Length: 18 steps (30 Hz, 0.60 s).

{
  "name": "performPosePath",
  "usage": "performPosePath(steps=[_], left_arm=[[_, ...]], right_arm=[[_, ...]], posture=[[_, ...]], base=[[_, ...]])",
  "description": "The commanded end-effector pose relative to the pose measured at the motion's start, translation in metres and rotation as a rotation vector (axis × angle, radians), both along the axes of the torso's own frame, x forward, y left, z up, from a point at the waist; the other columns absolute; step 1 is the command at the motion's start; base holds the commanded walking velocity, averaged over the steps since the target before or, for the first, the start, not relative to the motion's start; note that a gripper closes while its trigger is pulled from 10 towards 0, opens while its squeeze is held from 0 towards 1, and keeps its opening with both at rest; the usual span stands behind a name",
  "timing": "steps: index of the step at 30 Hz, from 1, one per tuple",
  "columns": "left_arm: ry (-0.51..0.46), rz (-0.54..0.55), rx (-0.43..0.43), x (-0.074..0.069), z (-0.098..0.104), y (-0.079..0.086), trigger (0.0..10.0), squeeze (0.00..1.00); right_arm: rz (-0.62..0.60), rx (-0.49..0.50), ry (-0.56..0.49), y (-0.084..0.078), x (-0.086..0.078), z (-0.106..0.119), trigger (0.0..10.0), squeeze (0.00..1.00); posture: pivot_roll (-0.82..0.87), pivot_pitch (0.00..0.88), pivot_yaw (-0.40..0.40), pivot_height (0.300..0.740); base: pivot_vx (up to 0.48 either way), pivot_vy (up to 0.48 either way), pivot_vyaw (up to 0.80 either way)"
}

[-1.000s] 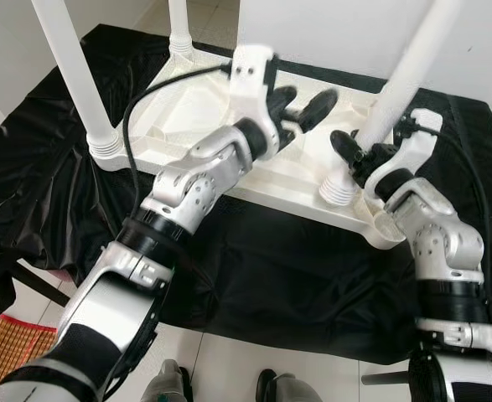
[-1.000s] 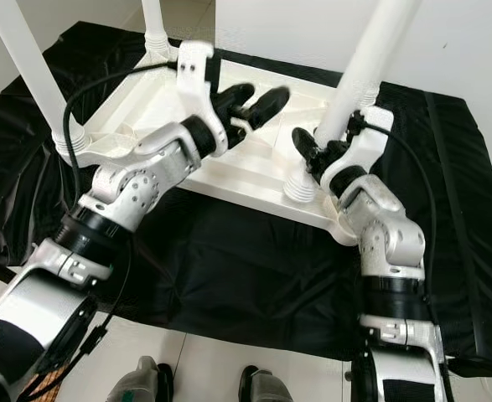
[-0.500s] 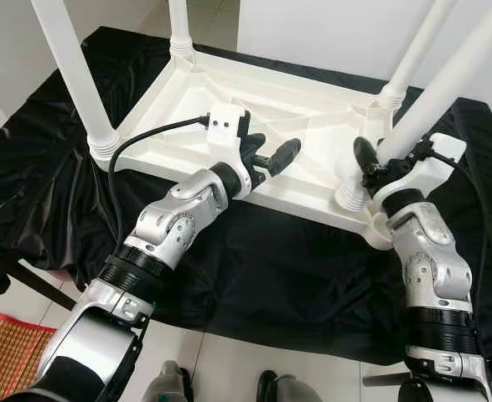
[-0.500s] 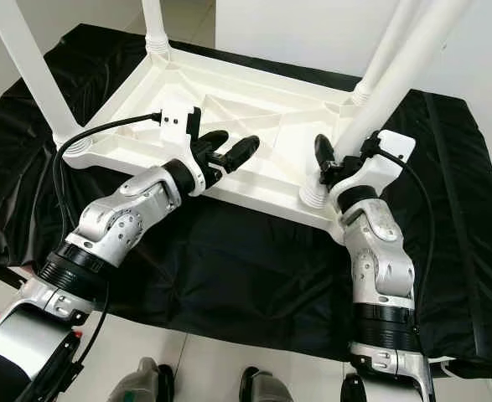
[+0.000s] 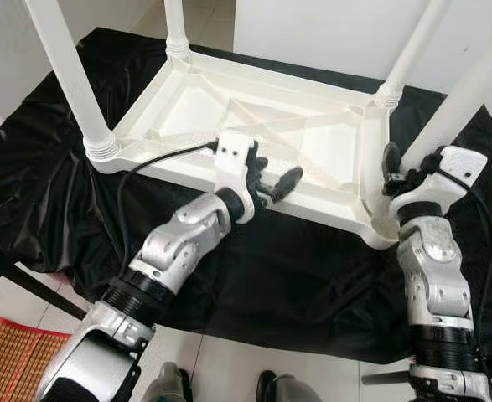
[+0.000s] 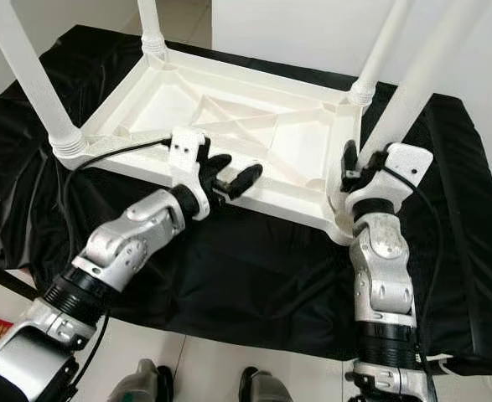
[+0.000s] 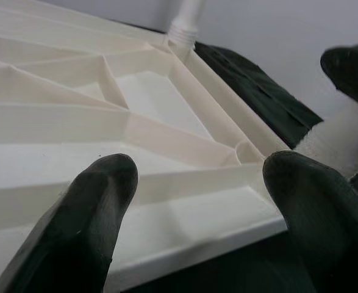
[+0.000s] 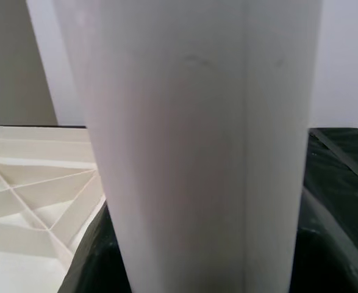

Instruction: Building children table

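A white plastic children's table point(image 5: 191, 113) lies upside down on a black cloth point(image 5: 296, 285). Legs stand in the near left corner point(image 5: 65, 79), far left corner point(image 5: 175, 25) and far right corner point(image 5: 405, 54). The fourth leg point(image 5: 472, 92) rises at a slant from the near right corner. My right gripper point(image 5: 406, 163) is shut around its lower end; one black finger point(image 5: 390, 159) shows beside it, and the leg point(image 8: 197, 140) looms close in the right wrist view. My left gripper point(image 5: 272, 174) hangs open just above the table's near rim, holding nothing, fingers point(image 7: 99, 201) wide apart.
The cloth drapes over a low platform down to a tiled floor point(image 5: 229, 360). A white wall point(image 5: 329, 33) stands behind the table. A red woven mat point(image 5: 2, 352) lies at the near left, and my feet point(image 5: 170, 385) stand at the platform's front edge.
My right gripper carried the fourth leg rightward to the near right corner. My left gripper came down toward the table's near rim.
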State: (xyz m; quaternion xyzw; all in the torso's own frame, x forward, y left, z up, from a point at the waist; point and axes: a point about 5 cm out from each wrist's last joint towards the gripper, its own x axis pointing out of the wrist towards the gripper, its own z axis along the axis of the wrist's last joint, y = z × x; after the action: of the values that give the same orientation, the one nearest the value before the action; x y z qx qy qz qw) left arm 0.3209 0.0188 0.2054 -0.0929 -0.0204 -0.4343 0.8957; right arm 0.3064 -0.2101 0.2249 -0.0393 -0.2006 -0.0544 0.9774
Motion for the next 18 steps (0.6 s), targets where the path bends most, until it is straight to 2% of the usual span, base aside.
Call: performPosePath(steps=[1, 18], left_arm=[[-0.055, -0.209, 0.021, -0.015, -0.001, -0.010, 10.0, 0.00], [-0.076, -0.236, 0.073, -0.022, -0.009, -0.013, 10.0, 0.00]], right_arm=[[0.005, -0.022, -0.020, 0.001, -0.003, 0.000, 10.0, 0.00], [-0.052, -0.059, -0.004, -0.003, -0.010, -0.016, 10.0, 0.00]], posture=[[0.03, 0.162, -0.021, 0.740], [0.03, 0.163, -0.022, 0.740]], base=[[0.000, 0.000, 0.00], [0.000, 0.000, 0.00]])
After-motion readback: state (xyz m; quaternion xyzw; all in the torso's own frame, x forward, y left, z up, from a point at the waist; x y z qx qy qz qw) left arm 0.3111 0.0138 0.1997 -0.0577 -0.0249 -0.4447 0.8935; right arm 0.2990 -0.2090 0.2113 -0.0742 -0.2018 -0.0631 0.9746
